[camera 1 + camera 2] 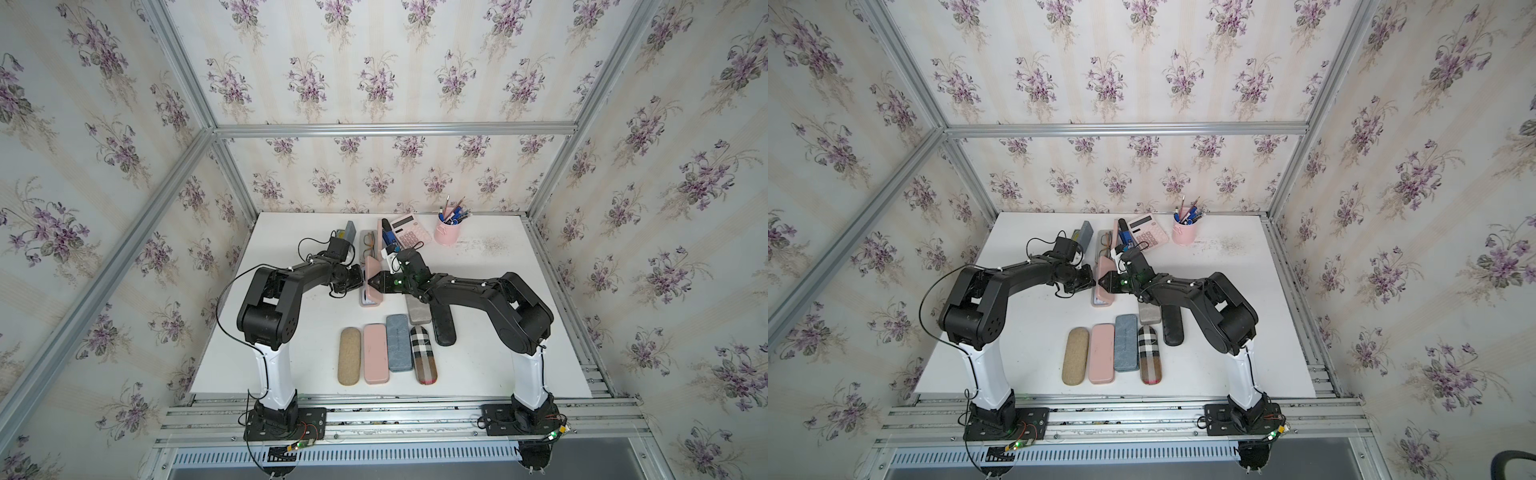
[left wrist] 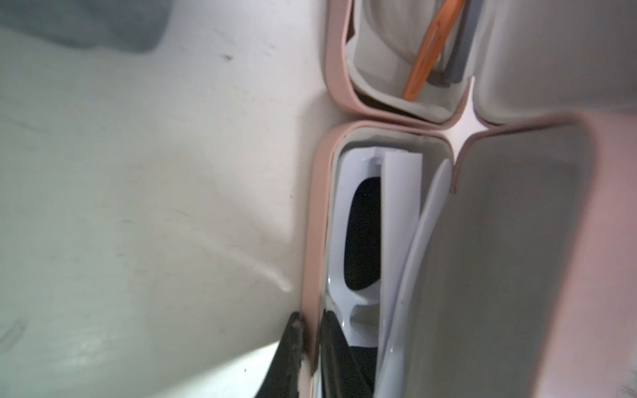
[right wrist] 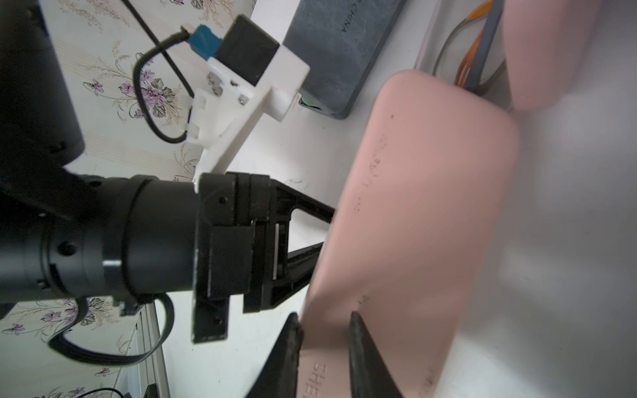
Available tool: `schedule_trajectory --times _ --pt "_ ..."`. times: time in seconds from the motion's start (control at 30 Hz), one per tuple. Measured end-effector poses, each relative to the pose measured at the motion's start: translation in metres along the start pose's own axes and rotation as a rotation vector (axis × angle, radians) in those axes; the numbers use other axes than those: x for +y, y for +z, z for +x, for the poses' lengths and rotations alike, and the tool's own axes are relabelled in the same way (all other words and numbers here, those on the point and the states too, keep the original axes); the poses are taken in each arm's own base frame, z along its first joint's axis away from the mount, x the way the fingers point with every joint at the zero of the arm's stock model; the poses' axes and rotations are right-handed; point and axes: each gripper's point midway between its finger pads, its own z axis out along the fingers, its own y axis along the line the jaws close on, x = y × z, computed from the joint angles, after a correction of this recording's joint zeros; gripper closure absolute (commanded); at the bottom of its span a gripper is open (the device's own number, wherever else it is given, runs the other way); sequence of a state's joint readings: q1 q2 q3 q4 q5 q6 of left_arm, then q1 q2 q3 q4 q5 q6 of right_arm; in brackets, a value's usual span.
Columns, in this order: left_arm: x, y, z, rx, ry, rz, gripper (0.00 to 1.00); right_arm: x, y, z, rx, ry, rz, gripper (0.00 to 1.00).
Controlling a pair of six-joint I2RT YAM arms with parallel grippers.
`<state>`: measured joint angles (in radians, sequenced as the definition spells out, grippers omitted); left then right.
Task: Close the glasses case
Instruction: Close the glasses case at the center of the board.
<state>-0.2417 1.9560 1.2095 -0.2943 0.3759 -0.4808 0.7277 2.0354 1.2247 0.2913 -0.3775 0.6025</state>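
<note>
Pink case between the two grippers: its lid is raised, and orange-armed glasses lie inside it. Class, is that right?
One thing is wrong. The left wrist view shows that the pink case, pinched by the left gripper, holds white-framed glasses with dark lenses. The orange-armed pair lies in the neighbouring case. The lid is indeed raised.

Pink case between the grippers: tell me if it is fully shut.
No: the left wrist view shows the pink case open, white glasses visible inside.

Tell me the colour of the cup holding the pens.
The round pen cup is pale pink; it shows best in a top view.
</note>
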Motion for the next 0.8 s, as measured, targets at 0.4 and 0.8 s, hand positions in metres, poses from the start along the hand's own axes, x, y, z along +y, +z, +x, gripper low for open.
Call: schedule_trajectory --times 0.4,0.8 --pt "-0.001 -0.046 0.002 -0.105 -0.015 -0.011 0.40 -0.007 0.008 0.002 0.014 0.006 0.041 0.75" --pt "-0.017 -0.063 -0.002 -0.143 -0.018 0.054 0.41 -0.009 0.010 0.022 0.077 -0.001 0.072 0.76"
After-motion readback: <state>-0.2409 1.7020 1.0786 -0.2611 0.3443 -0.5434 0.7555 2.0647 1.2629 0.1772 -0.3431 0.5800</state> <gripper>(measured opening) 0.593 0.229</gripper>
